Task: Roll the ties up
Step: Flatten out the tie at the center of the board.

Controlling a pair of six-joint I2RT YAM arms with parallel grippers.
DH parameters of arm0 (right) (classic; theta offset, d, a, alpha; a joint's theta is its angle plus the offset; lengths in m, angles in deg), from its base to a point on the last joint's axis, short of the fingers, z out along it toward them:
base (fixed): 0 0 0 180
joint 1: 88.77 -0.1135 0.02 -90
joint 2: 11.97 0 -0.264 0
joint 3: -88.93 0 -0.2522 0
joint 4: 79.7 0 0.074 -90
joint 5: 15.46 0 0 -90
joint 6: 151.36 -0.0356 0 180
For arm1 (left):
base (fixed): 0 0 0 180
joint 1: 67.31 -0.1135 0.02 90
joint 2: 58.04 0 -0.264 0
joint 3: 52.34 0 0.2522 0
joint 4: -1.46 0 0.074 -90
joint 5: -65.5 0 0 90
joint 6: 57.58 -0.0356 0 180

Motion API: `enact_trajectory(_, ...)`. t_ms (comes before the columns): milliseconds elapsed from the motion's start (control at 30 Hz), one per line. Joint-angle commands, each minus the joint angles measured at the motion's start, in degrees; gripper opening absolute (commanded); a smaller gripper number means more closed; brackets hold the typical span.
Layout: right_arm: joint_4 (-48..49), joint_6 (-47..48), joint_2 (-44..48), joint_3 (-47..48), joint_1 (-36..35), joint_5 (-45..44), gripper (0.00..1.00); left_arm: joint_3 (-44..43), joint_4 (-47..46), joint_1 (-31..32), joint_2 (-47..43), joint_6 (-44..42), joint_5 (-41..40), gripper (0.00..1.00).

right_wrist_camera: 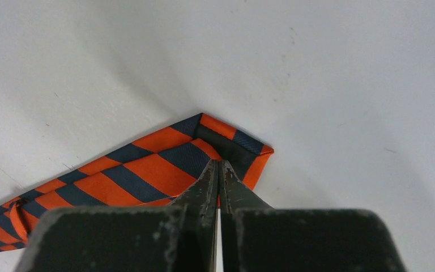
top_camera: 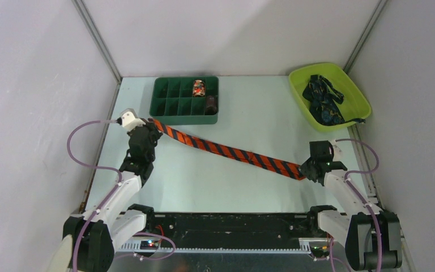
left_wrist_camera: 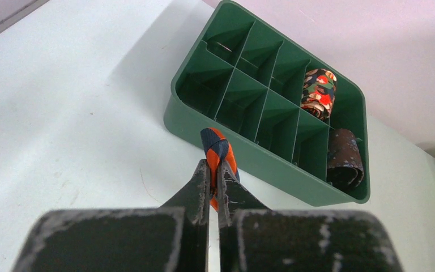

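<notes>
While the orange-and-black striped tie [top_camera: 226, 150] is stretched in a diagonal over the desk [top_camera: 249, 102], its left end held up in the air, each arm has hold of one end. The left gripper [top_camera: 154, 128] is clenched on the narrow end at the far left, just in front of the near wall of the green divided tray [top_camera: 161, 111]. The right gripper [top_camera: 305, 168] is pinched tight on the wide pointed end at the near right, flat against the desk. Toward the tray's right end sit two small rolls, a colourful rolled tie [top_camera: 199, 88] in the far row and a dark brown rolled tie [top_camera: 210, 103] in the near row. Far right, a heap of dark navy ties [top_camera: 323, 102] fills the lime bin [top_camera: 358, 96].
</notes>
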Motion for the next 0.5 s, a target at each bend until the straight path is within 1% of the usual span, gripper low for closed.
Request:
enact_trajectory(0,3.4,0.1,-0.7,0.3,0.0,0.6,0.00,-0.5,-0.5,-0.5,-0.5,0.8,-2.6,0.00)
enact_trajectory(100,3.0,0.6,-1.0,0.7,0.1,0.6,0.03,-0.5,-0.3,-0.5,-0.5,0.8,-2.9,0.00)
enact_trajectory(167,2.4,0.8,-0.4,1.0,0.2,0.5,0.07,-0.5,-0.4,-0.6,-0.5,0.7,-3.0,0.00)
enact_trajectory(233,1.5,1.1,0.7,1.3,0.2,-0.4,0.13,-0.5,-0.3,-0.6,-0.4,0.7,-3.0,0.00)
enact_trajectory(267,0.9,1.2,1.3,1.7,0.4,-0.7,0.19,-0.5,-0.3,-0.6,-0.3,0.6,-3.0,0.00)
enact_trajectory(300,0.5,1.6,2.5,1.9,0.5,-1.6,0.23,-0.5,-0.3,-0.6,-0.4,0.6,-3.0,0.00)
enact_trajectory(367,-0.8,2.4,4.4,2.8,0.9,-2.7,0.39,-0.5,-0.3,-0.6,-0.4,0.5,-3.0,0.00)
enact_trajectory(400,-1.2,2.9,5.1,3.6,1.2,-3.0,0.43,-0.5,-0.3,-0.6,-0.4,0.5,-3.0,0.00)
enact_trajectory(433,-1.4,3.9,6.2,3.9,1.4,-3.1,0.56,-0.5,-0.3,-0.6,-0.4,0.5,-3.0,0.00)
enact_trajectory(467,-1.5,5.3,7.1,4.8,1.6,-3.1,0.63,-0.5,-0.4,-0.6,-0.3,0.4,-3.0,0.00)
